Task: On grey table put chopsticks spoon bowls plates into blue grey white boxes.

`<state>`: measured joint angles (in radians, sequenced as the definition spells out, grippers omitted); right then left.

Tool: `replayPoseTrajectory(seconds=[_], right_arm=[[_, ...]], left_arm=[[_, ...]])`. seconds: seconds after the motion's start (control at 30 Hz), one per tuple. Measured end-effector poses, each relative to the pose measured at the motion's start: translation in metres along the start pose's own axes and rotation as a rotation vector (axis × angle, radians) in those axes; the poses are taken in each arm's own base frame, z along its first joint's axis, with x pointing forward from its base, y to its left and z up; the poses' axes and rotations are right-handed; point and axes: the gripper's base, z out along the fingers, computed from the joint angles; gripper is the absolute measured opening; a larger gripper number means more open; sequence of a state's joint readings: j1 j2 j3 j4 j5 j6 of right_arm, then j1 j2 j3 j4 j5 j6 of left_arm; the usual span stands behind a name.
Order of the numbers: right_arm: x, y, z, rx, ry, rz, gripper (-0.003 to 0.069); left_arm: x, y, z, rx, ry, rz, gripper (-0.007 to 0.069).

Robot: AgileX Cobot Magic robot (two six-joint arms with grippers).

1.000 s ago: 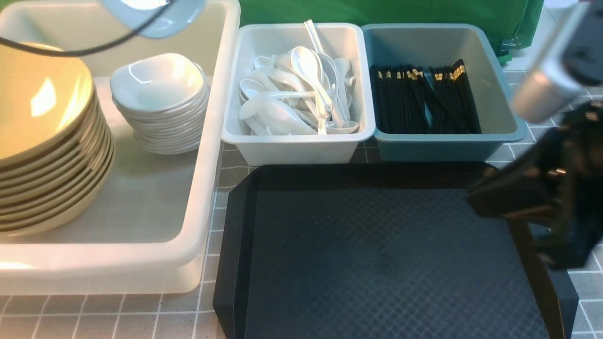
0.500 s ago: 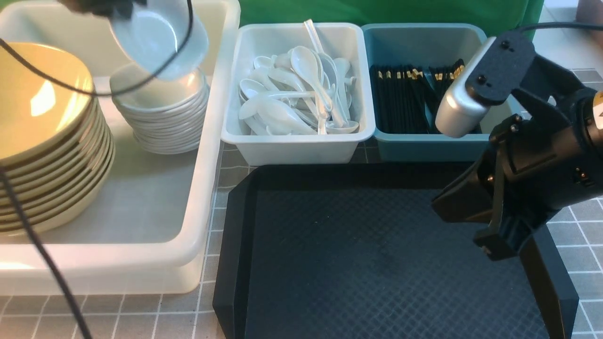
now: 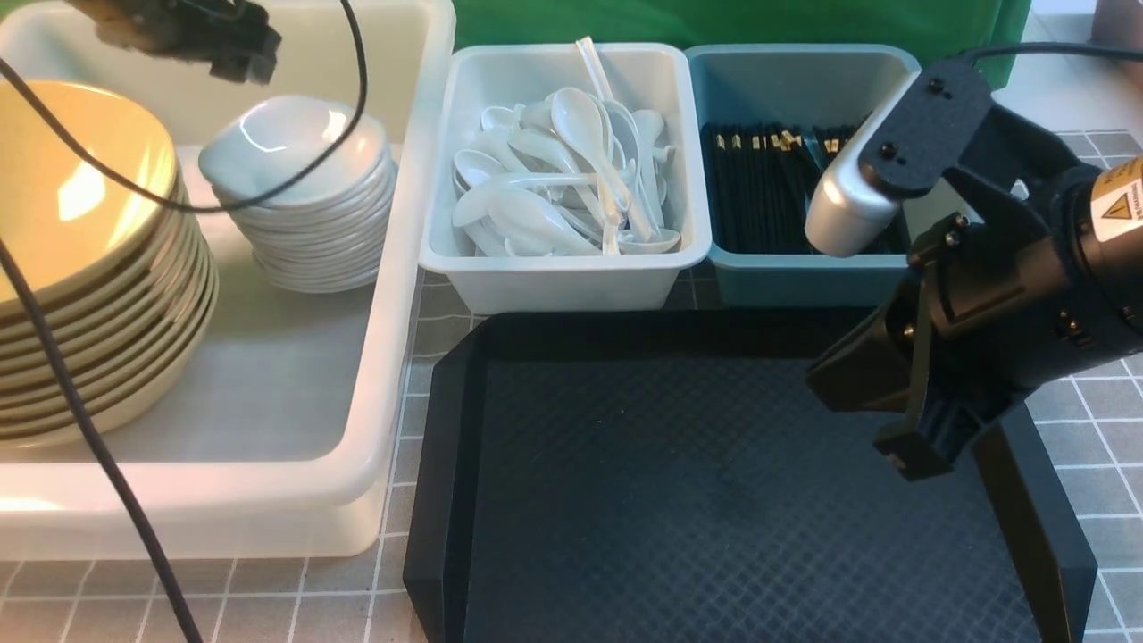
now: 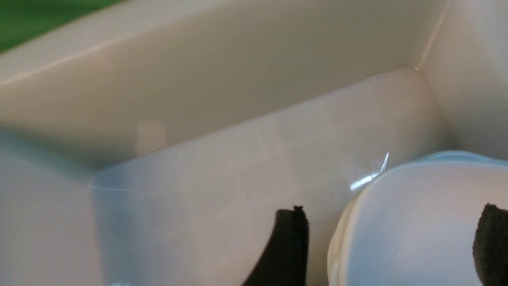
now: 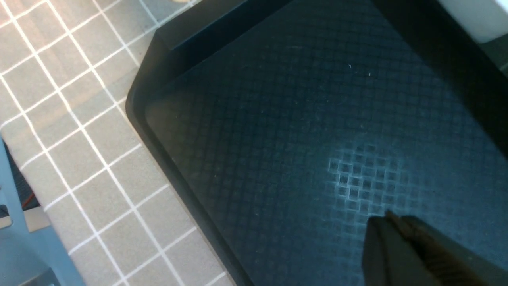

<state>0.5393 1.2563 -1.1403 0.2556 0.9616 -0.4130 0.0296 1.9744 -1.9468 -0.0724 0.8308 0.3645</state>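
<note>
One white bowl (image 3: pixel 286 147) tops its stack (image 3: pixel 312 241) at ten o'clock in the white box (image 3: pixel 393 268), nested to save room; left gripper (image 3: pixel 223 45) hangs spread above it; right gripper (image 3: pixel 902 446), three o'clock over black tray (image 3: pixel 670 491), clenched on nothing.

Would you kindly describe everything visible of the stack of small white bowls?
The stack of small white bowls is glossy, ceramic- or plastic-looking, with many bowls nested upright. The top bowl sits tilted and overhangs toward the left. The stack stands on the floor of the large white box, toward its far right side, beside but apart from the yellow plates. The open left hand hovers above without touching.
</note>
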Motion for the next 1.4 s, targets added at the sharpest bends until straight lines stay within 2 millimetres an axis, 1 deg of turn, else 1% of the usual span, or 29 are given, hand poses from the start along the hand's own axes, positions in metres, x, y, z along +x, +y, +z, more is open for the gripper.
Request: replayPoseTrajectory(seconds=[0.03,0.1,0.17,0.2,0.23,0.33,0.4,0.47,0.5,0.53,0.57,0.6,0.63,0.67,0.73,0.77,0.8,0.83,0.9,0.93,0.97,1.0,1.03,1.07,1.1,1.23,1.3,1.33,1.4], right_arm=[[0.0,0.0,0.0,0.001,-0.003,-0.004,0.0045],[-0.001,-0.001,0.0,0.007,-0.014,-0.008,0.0045],[-0.003,-0.001,0.0,0.016,-0.033,-0.011,0.0045],[-0.003,-0.002,0.0,0.018,-0.038,-0.011,0.0045],[-0.006,-0.003,0.0,0.03,-0.065,-0.013,0.0045],[-0.011,-0.005,-0.001,0.056,-0.124,-0.014,0.0045],[-0.015,-0.007,-0.002,0.077,-0.17,-0.01,0.0045],[-0.018,-0.008,-0.002,0.09,-0.204,-0.005,0.0045],[-0.02,-0.009,-0.003,0.099,-0.226,-0.002,0.0045],[-0.021,-0.009,-0.003,0.1,-0.228,-0.002,0.0045],[-0.021,-0.009,-0.003,0.103,-0.235,-0.003,0.0045],[-0.021,-0.009,-0.004,0.106,-0.243,-0.002,0.0045],[-0.021,-0.009,-0.005,0.107,-0.245,-0.003,0.0045],[-0.021,-0.009,-0.005,0.107,-0.245,-0.003,0.0045],[-0.021,-0.008,-0.009,0.109,-0.256,-0.004,0.0045],[-0.021,-0.007,-0.011,0.111,-0.262,-0.005,0.0045],[-0.021,-0.006,-0.016,0.109,-0.278,-0.002,0.0045],[-0.02,-0.006,-0.016,0.107,-0.281,0.0,0.0045],[-0.019,-0.003,-0.024,0.104,-0.323,0.012,0.0045],[-0.014,0.001,-0.032,0.099,-0.373,0.03,0.0045],[-0.012,0.003,-0.036,0.102,-0.396,0.033,0.0045],[-0.004,0.007,-0.043,0.103,-0.439,0.048,0.0045],[-0.004,0.007,-0.043,0.101,-0.439,0.05,0.0045],[0.006,0.011,-0.05,0.108,-0.486,0.06,0.0045],[0.012,0.013,-0.054,0.11,-0.509,0.066,0.0045],[0.052,0.027,-0.071,0.127,-0.616,0.081,0.0046],[0.062,0.031,-0.077,0.131,-0.642,0.078,0.0046],[0.072,0.034,-0.082,0.138,-0.675,0.075,0.0046],[0.085,0.04,-0.092,0.15,-0.728,0.066,0.0046]], left_arm=[[-0.004,0.001,-0.008,-0.003,-0.01,-0.006,0.0561],[-0.016,0.002,-0.034,-0.01,-0.044,-0.032,0.0578],[-0.027,-0.001,-0.066,-0.011,-0.073,-0.05,0.0565],[-0.028,-0.003,-0.074,-0.008,-0.072,-0.052,0.0557],[-0.035,-0.01,-0.103,-0.009,-0.092,-0.042,0.0509],[-0.036,-0.032,-0.162,0.011,-0.089,0.002,0.0357],[-0.029,-0.047,-0.192,0.029,-0.075,0.028,0.0241],[-0.019,-0.059,-0.211,0.042,-0.062,0.045,0.0122],[-0.005,-0.069,-0.224,0.062,-0.044,0.06,0.0047],[-0.004,-0.07,-0.221,0.067,-0.032,0.061,0.0041],[0.003,-0.073,-0.229,0.072,-0.032,0.063,0.0026],[0.025,-0.079,-0.24,0.087,-0.003,0.055,0.0001],[0.038,-0.082,-0.247,0.092,0.009,0.048,-0.0005],[0.044,-0.082,-0.249,0.093,0.014,0.046,-0.0006],[0.076,-0.084,-0.263,0.085,0.003,0.032,-0.0011],[0.09,-0.086,-0.264,0.079,0.008,0.023,-0.0011],[0.109,-0.086,-0.274,0.064,-0.023,0.013,-0.0011],[0.114,-0.087,-0.275,0.062,-0.036,0.006,-0.0011],[0.141,-0.09,-0.282,0.058,-0.066,-0.024,-0.0011],[0.164,-0.093,-0.286,0.055,-0.108,-0.052,-0.0011],[0.17,-0.093,-0.287,0.055,-0.112,-0.057,-0.0011],[0.189,-0.096,-0.29,0.052,-0.15,-0.08,-0.0011],[0.191,-0.096,-0.29,0.052,-0.162,-0.083,-0.0011],[0.21,-0.098,-0.293,0.046,-0.203,-0.102,-0.0011],[0.222,-0.099,-0.295,0.043,-0.229,-0.11,-0.0011],[0.265,-0.105,-0.299,0.036,-0.342,-0.145,-0.0011],[0.273,-0.106,-0.3,0.035,-0.362,-0.153,-0.0011],[0.282,-0.107,-0.302,0.034,-0.391,-0.159,-0.0011],[0.293,-0.108,-0.303,0.031,-0.427,-0.161,-0.0011]])
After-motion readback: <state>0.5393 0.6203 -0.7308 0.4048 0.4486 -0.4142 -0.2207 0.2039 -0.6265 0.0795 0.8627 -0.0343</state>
